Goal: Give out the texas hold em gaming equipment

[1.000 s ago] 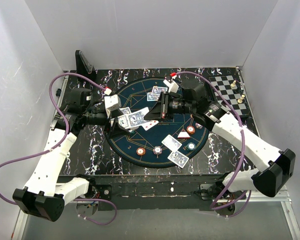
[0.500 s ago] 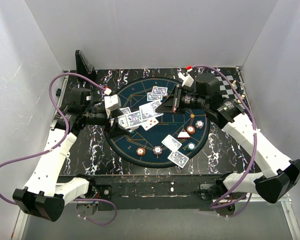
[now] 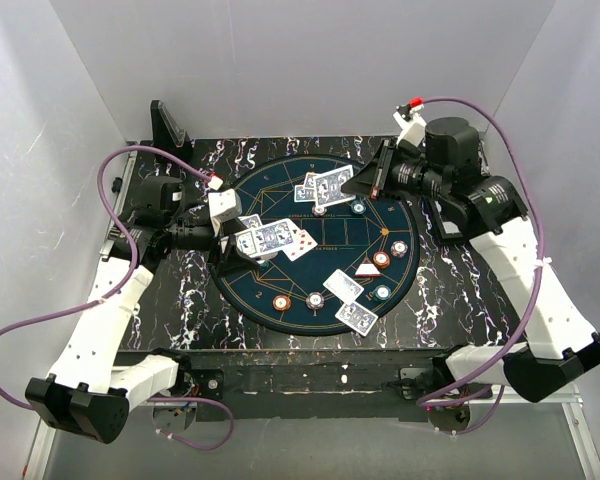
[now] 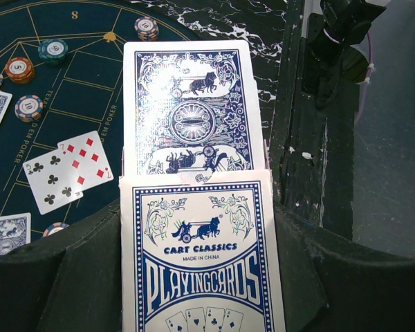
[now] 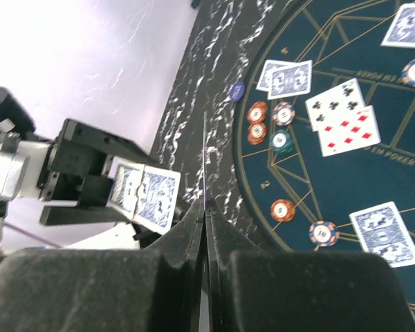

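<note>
- A single card (image 3: 334, 186), blue back up, is pinched tight in the right gripper (image 5: 206, 211), the arm reaching in over the far side of the round mat (image 3: 355, 235).
- The left gripper (image 3: 228, 245), forearm low, clamps the card box (image 4: 202, 270) at the mat's left edge.
- A top card (image 4: 190, 104) juts from the box's open end.
- Dealt cards (image 3: 298, 242) and chips (image 3: 381, 259) lie scattered on the mat.

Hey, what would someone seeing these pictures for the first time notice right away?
The playing-card box, one blue-backed card sticking out of its top, sits clamped in the left gripper at the round dark-blue mat's left edge. The right gripper pinches a single card over the mat's far side, with cards and striped chips scattered across it.
</note>
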Controlling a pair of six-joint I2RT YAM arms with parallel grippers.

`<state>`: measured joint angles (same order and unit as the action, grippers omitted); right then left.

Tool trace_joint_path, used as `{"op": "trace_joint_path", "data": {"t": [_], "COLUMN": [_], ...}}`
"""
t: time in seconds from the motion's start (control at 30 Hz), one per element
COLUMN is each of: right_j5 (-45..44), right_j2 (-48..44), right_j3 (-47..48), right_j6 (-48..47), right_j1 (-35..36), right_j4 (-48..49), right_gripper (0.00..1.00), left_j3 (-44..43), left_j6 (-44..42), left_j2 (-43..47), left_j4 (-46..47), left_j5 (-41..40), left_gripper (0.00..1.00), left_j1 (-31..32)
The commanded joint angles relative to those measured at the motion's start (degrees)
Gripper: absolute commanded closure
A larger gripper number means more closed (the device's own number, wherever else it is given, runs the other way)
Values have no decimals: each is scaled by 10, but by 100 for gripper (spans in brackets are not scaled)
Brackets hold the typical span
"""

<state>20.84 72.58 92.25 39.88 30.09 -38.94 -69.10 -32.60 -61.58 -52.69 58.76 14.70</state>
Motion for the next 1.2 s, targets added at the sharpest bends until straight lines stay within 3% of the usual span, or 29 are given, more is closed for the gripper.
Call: {"op": "trace_joint_path", "data": {"t": [0.0, 0.1, 0.2, 0.4, 0.5, 0.87, 1.17], "right_j5": [-86, -139, -247, -500, -569, -673, -628], "right_j2": [51, 112, 196, 367, 432, 602, 638], "right_j3": [29, 27, 58, 230, 288, 321, 333], "right_j6": [-74, -98, -125, -185, -210, -253, -252], "right_j1": [0, 1, 25, 93, 122, 191, 207], "right_j4": [-56, -80, -111, -199, -213, -208, -193], "right_gripper": [93, 99, 99, 99, 99, 99, 99], "left_j3": [-14, -20, -24, -29, -31, -34, -38], "left_j6": [-3, -4, -4, -12, -12, -7, -4], "left_j2": [19, 22, 23, 30, 35, 35, 31], "left_j4": [0, -8, -16, -32, -38, -46, -45], "left_j5": [18, 17, 20, 18, 19, 22, 18], "left_gripper": [58, 58, 58, 58, 58, 58, 58], "left_j1": [-2, -2, -2, -1, -2, -2, -1]}}
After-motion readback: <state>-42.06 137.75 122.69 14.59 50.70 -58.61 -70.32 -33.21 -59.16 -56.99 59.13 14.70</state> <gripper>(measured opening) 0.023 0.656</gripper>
